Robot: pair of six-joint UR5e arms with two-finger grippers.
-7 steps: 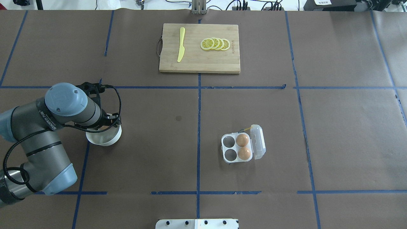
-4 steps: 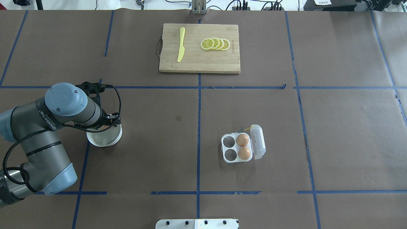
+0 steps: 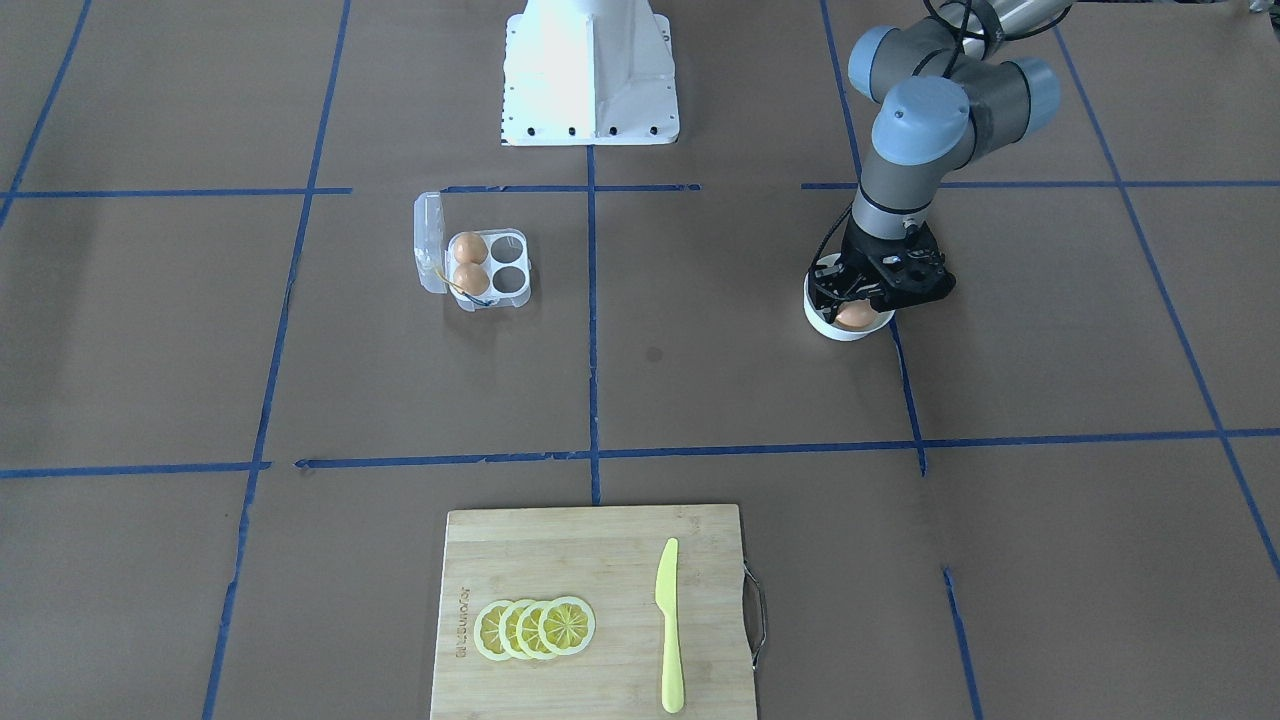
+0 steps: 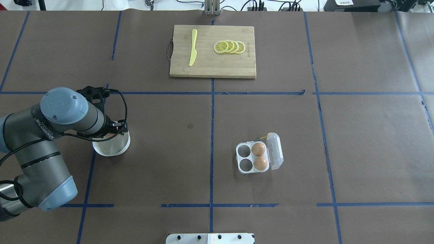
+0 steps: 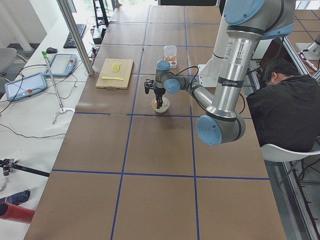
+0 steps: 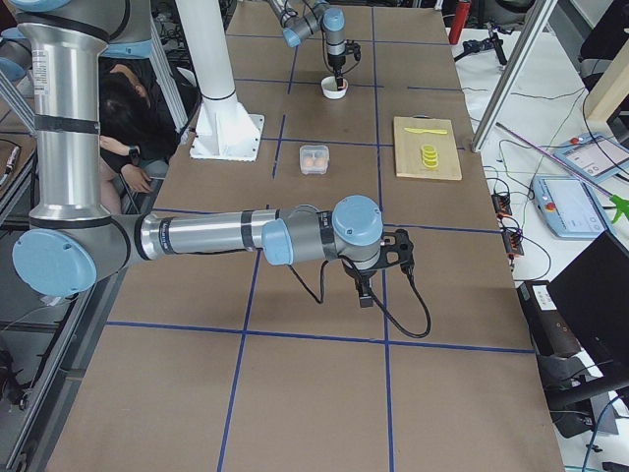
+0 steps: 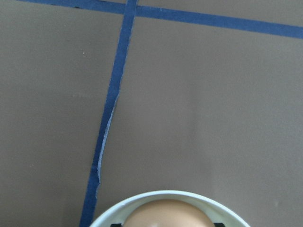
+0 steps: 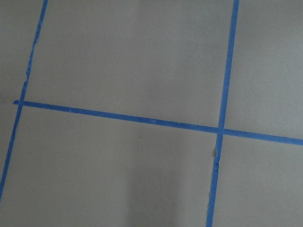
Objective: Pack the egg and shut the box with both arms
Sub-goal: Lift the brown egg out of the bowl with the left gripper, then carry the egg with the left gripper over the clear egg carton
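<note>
The egg point(image 3: 853, 316) is orange-brown and lies in a round white bowl point(image 3: 823, 322) on the robot's left side of the table. My left gripper point(image 3: 858, 302) reaches down into the bowl, its black fingers at both sides of the egg and shut on it. In the left wrist view the egg point(image 7: 165, 215) fills the bottom edge inside the bowl rim point(image 7: 142, 199). The box point(image 4: 244, 167) is clear and stands open near the middle, lid point(image 4: 275, 150) tipped to the right, with two brown eggs point(image 4: 258, 148) in its right cells. My right gripper point(image 6: 366, 295) hangs over bare table; I cannot tell its state.
A wooden cutting board point(image 4: 210, 66) with a yellow knife point(image 4: 193, 47) and lemon slices point(image 4: 229, 46) lies at the far middle. The white pedestal base point(image 3: 590, 70) stands at the near edge. A person point(image 5: 280, 105) sits beside the table.
My left arm's wrist and elbow have shifted left in the overhead view. The bowl, box and eggs in the box have not moved.
</note>
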